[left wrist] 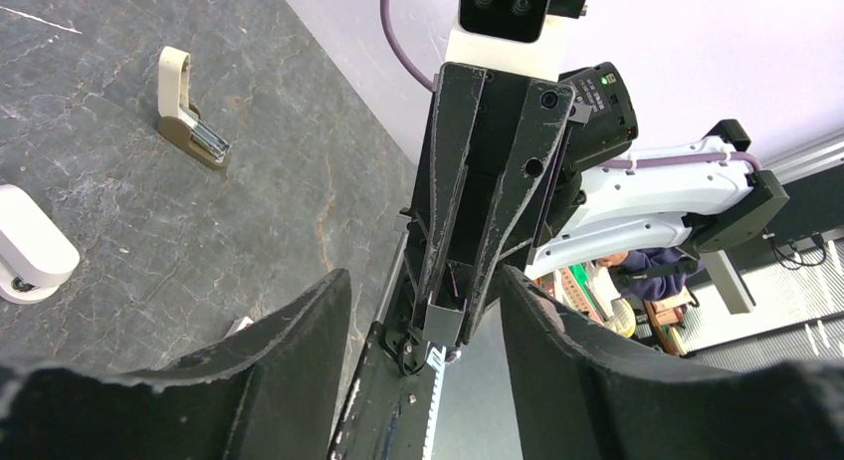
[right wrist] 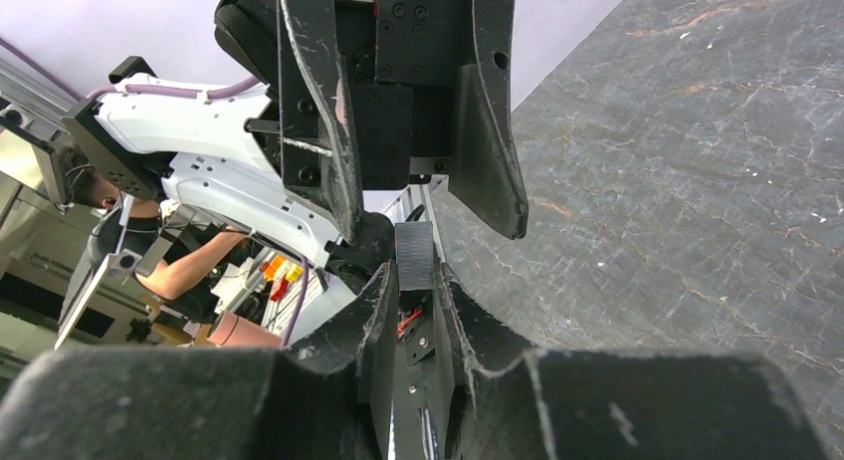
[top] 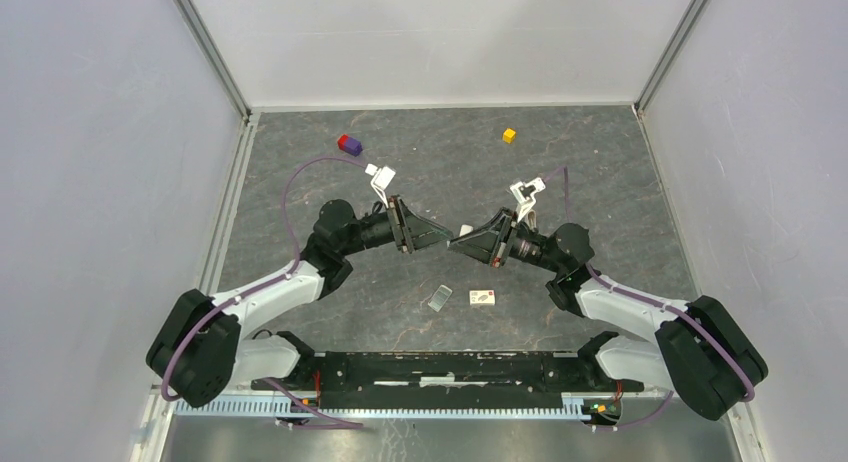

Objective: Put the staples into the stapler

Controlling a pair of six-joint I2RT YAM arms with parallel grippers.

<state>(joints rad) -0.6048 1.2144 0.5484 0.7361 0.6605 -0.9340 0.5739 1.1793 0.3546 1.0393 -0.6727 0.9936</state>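
The stapler (left wrist: 189, 110) lies on the dark table in the left wrist view, cream-white, hinged open with grey metal showing inside. I cannot pick it out in the top view. My right gripper (top: 459, 240) (right wrist: 415, 273) is shut on a short grey strip of staples (right wrist: 415, 251), which also shows in the left wrist view (left wrist: 443, 326). It holds the strip in the air above mid-table. My left gripper (top: 443, 239) (left wrist: 423, 276) is open and empty. It faces the right gripper tip to tip, with the strip just in front of its fingers.
A small white staple box (top: 484, 298) and a grey piece (top: 440, 298) lie near the front of the table. A white rounded object (left wrist: 30, 246) lies close below the left gripper. A red cube, a purple cube (top: 349, 144) and a yellow cube (top: 509, 135) sit at the back.
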